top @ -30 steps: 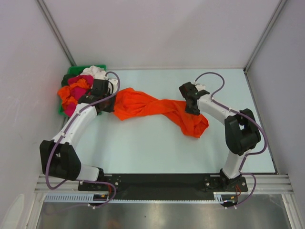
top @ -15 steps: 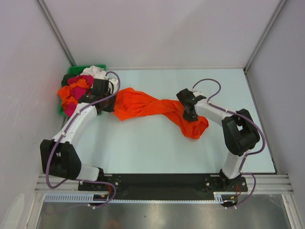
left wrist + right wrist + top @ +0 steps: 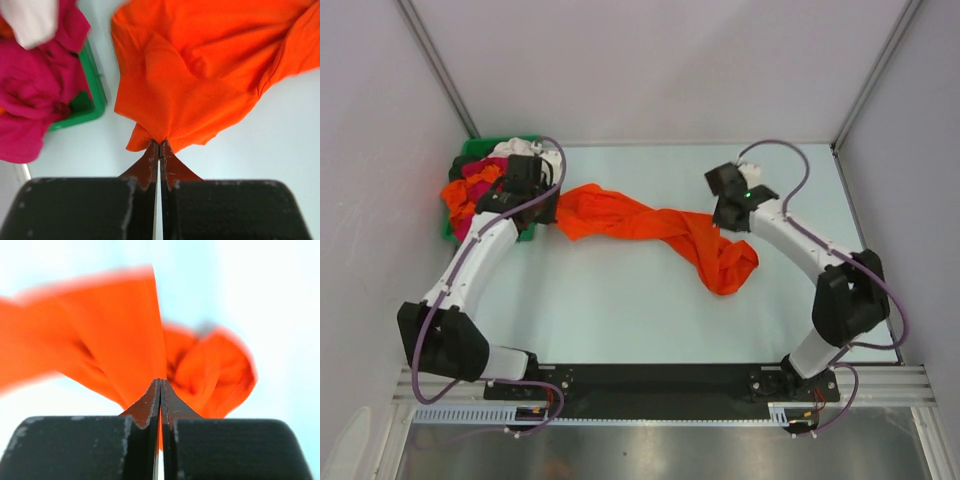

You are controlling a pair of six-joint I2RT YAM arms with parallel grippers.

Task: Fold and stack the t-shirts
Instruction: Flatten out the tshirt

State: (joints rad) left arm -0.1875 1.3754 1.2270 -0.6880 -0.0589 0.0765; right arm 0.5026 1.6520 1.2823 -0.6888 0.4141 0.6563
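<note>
The orange t-shirt (image 3: 650,225) lay stretched in a long, twisted band across the far half of the worktop (image 3: 620,310), running from just beside the far-left corner towards the right edge, where its end bunched into a loose, drooping fold. Only the left end was gripped.

The left hand (image 3: 159,145) had its fingers pressed together on a gathered point of the shirt's left edge, and the cloth fanned out from that pinch over the pale surface. Just to that side stood the green bin (image 3: 95,100), tucked into the far-left corner of the worktop. It was heaped with crumpled shirts: a magenta shirt (image 3: 25,100) spilling over its rim, a white shirt (image 3: 30,20) on top, and some more orange cloth on the side nearest the left edge.

The right hand (image 3: 160,382) was closed too, with its fingertips above the orange fabric near the shirt's right end. The wrist view was blurred, but a sliver of orange showed behind the closed fingers. From above, this hand sat just at the far side of the twisted part, with the bunched end lying towards the near edge.
</note>
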